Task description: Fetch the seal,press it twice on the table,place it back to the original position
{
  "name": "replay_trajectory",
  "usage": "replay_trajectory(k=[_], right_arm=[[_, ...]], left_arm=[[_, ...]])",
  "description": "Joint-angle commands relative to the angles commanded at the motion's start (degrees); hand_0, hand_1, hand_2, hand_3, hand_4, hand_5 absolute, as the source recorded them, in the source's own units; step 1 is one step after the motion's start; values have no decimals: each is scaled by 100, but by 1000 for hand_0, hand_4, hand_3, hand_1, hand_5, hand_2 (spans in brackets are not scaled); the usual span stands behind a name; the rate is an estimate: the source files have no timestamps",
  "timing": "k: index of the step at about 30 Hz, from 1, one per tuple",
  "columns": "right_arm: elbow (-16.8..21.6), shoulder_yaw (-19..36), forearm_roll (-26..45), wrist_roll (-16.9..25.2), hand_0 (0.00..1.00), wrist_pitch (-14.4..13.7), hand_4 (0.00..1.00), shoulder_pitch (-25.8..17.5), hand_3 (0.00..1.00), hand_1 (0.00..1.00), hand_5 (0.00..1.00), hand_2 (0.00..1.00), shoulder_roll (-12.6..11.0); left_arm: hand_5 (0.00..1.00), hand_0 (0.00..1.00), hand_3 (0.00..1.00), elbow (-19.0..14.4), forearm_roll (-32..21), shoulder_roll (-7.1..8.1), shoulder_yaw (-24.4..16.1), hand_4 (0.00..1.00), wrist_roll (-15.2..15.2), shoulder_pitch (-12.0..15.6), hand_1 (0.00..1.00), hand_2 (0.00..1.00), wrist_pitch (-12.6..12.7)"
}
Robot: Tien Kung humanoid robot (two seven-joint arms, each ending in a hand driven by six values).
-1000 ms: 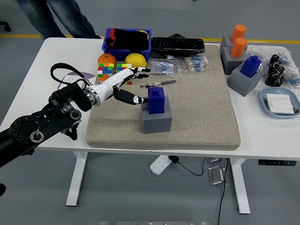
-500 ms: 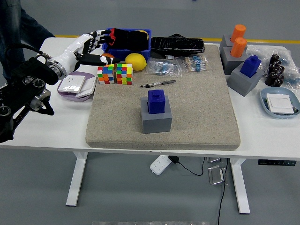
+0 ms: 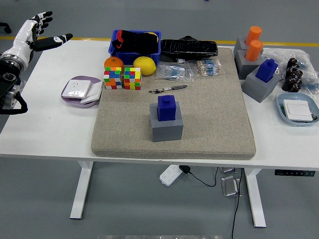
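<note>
White-and-black fingers (image 3: pixel 42 19) are spreading loose and holding nothing as the robot's left hand (image 3: pixel 36 32) is hovering off the far-left corner of the white table (image 3: pixel 45 124), well apart from the beige felt mat (image 3: pixel 209 114). The dark blue block-shaped seal (image 3: pixel 166 107) is sitting upright in its grey square holder (image 3: pixel 166 126) near the middle of that mat. On the back left of the mat, two multicoloured puzzle cubes (image 3: pixel 122 78) are standing side by side, with a lilac tray (image 3: pixel 79 90) lying beside them.
</note>
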Motion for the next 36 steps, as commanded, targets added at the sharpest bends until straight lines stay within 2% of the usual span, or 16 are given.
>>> replay_trajectory(k=[5,11,36], right_arm=[[0,19,-2,-4,802,3,775,1,664,710,559,705,14],[4,24,0,-1,802,4,774,2,664,710,558,703,7],[-8,-36,11,4,802,1,774,8,664,710,556,703,-36]], left_arm=[[225,998,949,184,-99,40,-10,865,-60,3,987,938,37],[224,998,949,252,-137,95,-37,854,-100,16,986,939,74],[202,998,949,177,-49,165,-10,834,20,-12,982,930,21]])
